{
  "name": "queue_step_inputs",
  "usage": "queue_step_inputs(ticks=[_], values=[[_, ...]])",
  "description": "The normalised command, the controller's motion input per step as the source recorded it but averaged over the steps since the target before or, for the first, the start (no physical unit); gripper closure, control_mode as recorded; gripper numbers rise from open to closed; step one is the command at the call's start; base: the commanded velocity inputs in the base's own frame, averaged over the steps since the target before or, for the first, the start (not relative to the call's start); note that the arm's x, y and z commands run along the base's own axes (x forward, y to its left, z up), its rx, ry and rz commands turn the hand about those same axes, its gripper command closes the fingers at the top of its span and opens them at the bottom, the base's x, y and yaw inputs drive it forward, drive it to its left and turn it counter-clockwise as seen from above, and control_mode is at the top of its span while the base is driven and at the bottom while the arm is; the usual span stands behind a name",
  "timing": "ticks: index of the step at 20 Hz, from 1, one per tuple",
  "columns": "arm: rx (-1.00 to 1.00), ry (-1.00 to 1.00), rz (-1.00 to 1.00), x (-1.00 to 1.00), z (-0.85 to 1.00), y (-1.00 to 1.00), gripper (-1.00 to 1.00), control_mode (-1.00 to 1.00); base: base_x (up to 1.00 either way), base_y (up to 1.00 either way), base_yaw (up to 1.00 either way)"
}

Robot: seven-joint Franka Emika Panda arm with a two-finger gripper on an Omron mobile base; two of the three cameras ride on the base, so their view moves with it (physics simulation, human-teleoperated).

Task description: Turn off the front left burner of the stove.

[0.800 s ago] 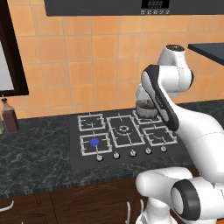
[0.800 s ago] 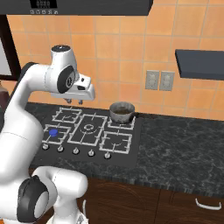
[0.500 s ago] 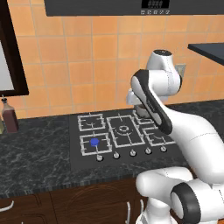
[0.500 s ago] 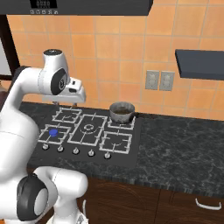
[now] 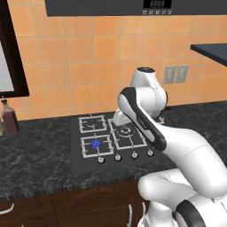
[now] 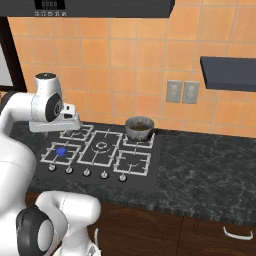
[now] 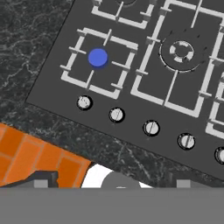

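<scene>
Black stove (image 5: pixel 84 155) in dark marble counter (image 5: pixel 35 164); orange tile wall (image 5: pixel 66 66)

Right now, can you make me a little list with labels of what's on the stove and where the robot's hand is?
stove: black glass top, five grey grates
front left burner: blue disc showing
knobs: five silver, in a row along the front edge
pot: on the back right grate
gripper: above the stove's left side, touching nothing; open or shut cannot be told
bottle: on the counter, left of the stove
</scene>
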Motion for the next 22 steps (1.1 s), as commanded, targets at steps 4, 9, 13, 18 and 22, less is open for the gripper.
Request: queue_step_inputs(ticks=[4,9,13,18,22], values=[[-0.02,0.00,0.02,0.00,-0.45,0.35,-1.00,-1.00,0.00,0.00,0.00],[0.00,0.00,0.00,0.11,-0.60,0.51,-1.00,-1.00,0.00,0.00,0.00],[0.00,0.03,0.02,0.18,-0.61,0.57,-1.00,-1.00,0.00,0.00,0.00],[0.00,0.02,0.02,0.08,-0.48,0.34,-1.00,-1.00,0.00,0.00,0.00],[0.00,0.03,0.01,0.02,-0.31,0.03,-1.00,-1.00,0.00,0.00,0.00]])
